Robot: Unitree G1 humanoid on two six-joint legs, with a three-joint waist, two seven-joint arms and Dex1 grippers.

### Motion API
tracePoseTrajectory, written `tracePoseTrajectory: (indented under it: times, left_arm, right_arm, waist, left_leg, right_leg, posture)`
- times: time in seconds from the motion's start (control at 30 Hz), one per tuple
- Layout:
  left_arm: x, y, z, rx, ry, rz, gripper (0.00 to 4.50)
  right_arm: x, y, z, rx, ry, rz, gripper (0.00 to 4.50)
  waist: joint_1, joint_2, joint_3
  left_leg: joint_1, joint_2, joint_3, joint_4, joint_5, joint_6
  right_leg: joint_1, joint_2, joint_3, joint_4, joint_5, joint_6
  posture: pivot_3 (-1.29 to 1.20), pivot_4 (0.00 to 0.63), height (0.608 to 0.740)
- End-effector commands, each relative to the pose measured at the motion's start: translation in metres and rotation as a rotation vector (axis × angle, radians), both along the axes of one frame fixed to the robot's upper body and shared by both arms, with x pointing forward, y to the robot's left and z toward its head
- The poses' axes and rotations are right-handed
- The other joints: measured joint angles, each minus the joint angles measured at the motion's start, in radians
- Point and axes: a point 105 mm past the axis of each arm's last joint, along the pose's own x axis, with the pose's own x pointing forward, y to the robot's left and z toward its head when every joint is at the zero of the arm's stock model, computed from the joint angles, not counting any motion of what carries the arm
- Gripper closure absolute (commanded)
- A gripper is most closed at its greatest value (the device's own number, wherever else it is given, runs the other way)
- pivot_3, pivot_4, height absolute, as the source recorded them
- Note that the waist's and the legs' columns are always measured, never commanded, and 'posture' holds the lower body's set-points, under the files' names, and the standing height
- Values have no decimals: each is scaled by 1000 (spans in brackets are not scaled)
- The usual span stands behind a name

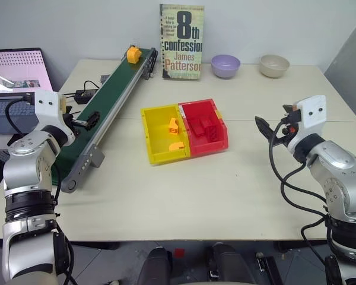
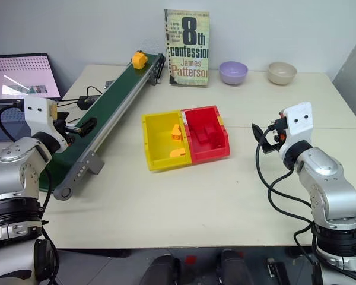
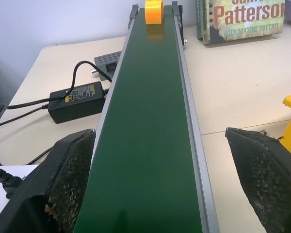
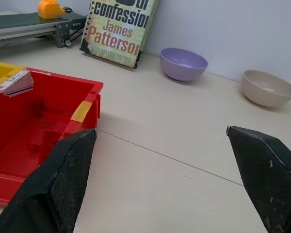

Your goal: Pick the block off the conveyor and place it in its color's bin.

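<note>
Straddling the conveyor [image 1: 107, 104] with jaws spread wide and empty, the left gripper [image 3: 160, 184] waits for the block [image 1: 133, 54] at the belt's far end; the right gripper [image 4: 169, 179] likewise hangs open and empty near the bin [image 1: 160, 133].

Block [image 1: 133, 54] on conveyor [image 1: 107, 113] far end, left of joined bins [image 1: 157, 133]; book [image 1: 181, 41] & bowls [image 1: 225, 65] behind

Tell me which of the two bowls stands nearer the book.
The purple bowl. It sits just beside the book, while the beige bowl stands farther along the wall, beyond it.
</note>
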Motion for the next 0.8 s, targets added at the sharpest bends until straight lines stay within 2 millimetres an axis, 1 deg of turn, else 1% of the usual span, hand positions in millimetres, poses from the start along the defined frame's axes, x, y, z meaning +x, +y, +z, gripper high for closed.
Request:
tracePoseTrajectory:
  times: [0.03, 0.23, 0.37, 0.4, 0.47, 0.5, 0.57, 0.7, 0.8]
  left_arm:
    - [-5, 2, 18, 38, -52, -5, 28]
    - [-11, 9, 17, 14, -61, 22, 28]
    - [-14, 16, 17, -14, -71, 41, 28]
    - [-14, 16, 18, -25, -77, 39, 28]
    - [-14, 15, 19, -47, -86, 22, 28]
    - [-13, 12, 19, -64, -87, -8, 28]
    - [-11, 8, 19, -85, -83, -49, 28]
    - [-7, 8, 18, -94, -65, -84, 28]
    - [-5, 10, 19, -103, -59, -95, 28]
  right_arm:
    - [-3, 1, 14, -9, -55, 3, 0]
    - [-3, 4, 15, -13, -55, 22, 0]
    - [-4, 13, 19, -21, -58, 89, 0]
    - [-5, 19, 21, -22, -58, 127, 0]
    - [-10, 38, 26, -10, -53, 256, 0]
    - [-17, 55, 30, -15, -43, 380, 0]
    - [-28, 78, 33, -28, -21, 553, 0]
    - [-45, 103, 38, -13, 24, 775, 0]
    - [-56, 116, 42, 7, 42, 879, 0]
  waist:
    - [0, 0, 0]
    - [0, 0, 0]
    - [0, 0, 0]
    - [0, 0, 0]
    - [0, 0, 0]
    - [0, 0, 0]
    - [-2, 0, 0]
    - [-1, 0, 0]
    - [0, 0, 0]
  left_leg:
    - [0, 0, 0, 0, 0, 0]
    - [0, 0, 0, 0, 0, 0]
    - [0, 0, 0, 0, 0, 0]
    - [0, 0, 0, 0, 0, 0]
    - [0, 0, 0, 0, 0, 0]
    - [0, 0, 0, 0, 0, 0]
    - [1, 0, 0, 0, 0, 0]
    - [1, 1, -1, 0, 0, 0]
    - [1, 0, -1, 0, 0, 0]
  right_leg:
    - [0, 0, 0, 0, 0, 0]
    - [0, 0, 0, 0, 0, 0]
    - [0, 0, 0, 0, 0, 0]
    - [0, 0, 0, 0, 0, 0]
    - [0, 0, 0, 0, 0, 0]
    - [0, 0, 0, 0, 0, 0]
    - [0, 0, 0, 0, 0, 0]
    - [0, 1, -2, 0, 0, 0]
    - [0, 1, -2, 0, 0, 0]
  posture:
    - [0, 150, 740]
    - [0, 150, 740]
    - [0, 150, 740]
    - [0, 150, 740]
    - [0, 150, 740]
    - [0, 150, 740]
    - [0, 150, 740]
    - [0, 150, 740]
    - [0, 150, 740]
